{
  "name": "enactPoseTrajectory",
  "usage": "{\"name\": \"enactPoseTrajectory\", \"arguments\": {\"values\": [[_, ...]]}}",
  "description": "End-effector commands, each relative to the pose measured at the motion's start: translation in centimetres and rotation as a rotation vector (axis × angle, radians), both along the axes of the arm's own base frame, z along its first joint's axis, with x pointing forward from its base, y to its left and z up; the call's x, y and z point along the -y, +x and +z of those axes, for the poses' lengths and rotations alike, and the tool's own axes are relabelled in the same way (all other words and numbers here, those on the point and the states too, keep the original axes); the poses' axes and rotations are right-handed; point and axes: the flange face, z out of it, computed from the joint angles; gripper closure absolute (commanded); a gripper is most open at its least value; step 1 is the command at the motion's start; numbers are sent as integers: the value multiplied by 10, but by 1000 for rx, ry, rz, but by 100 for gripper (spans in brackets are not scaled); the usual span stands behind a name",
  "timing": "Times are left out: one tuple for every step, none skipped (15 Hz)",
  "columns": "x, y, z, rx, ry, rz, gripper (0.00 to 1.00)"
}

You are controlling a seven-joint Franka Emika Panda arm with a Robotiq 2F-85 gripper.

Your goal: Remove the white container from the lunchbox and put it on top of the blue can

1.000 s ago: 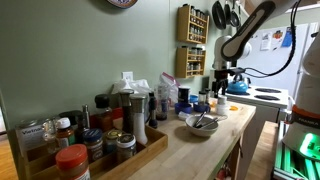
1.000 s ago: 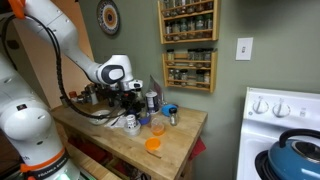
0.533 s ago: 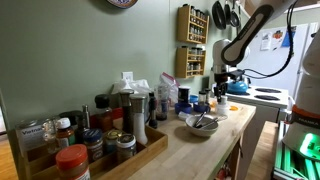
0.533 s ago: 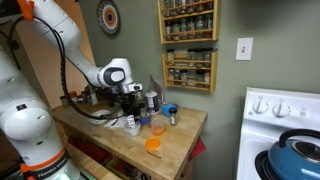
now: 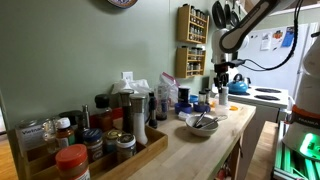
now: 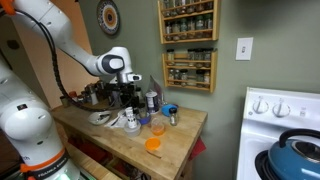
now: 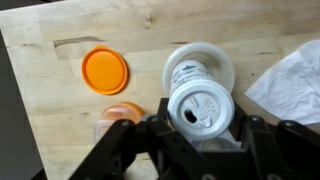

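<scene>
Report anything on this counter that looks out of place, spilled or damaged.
An orange lid lies loose, flat on the counter beside an orange cup rather than on it. Some crumpled white material sits at the edge of the wrist view. No spill or damage shows.

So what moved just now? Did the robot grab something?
The arm rose, lifting its fingers higher above the counter. They hold a white container. The orange lid and bowl stayed put.

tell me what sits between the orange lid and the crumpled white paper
a white shaker container, seen from above in the wrist view
</scene>
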Motion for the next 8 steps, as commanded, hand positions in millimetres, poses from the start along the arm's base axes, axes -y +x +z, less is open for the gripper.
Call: {"name": "enactPoseTrajectory", "arguments": {"values": [[-29,-1,59,-15,121,26,69],[-41,-1,72,-21,144,46,69],[-57,-1,85,29,136,75,69],[-75,3,93,69,128,99,69],[-91,9,98,84,110,125,69],[-97,16,98,63,96,131,69],[-96,15,99,60,86,141,69],[-94,11,99,73,92,140,44]]}}
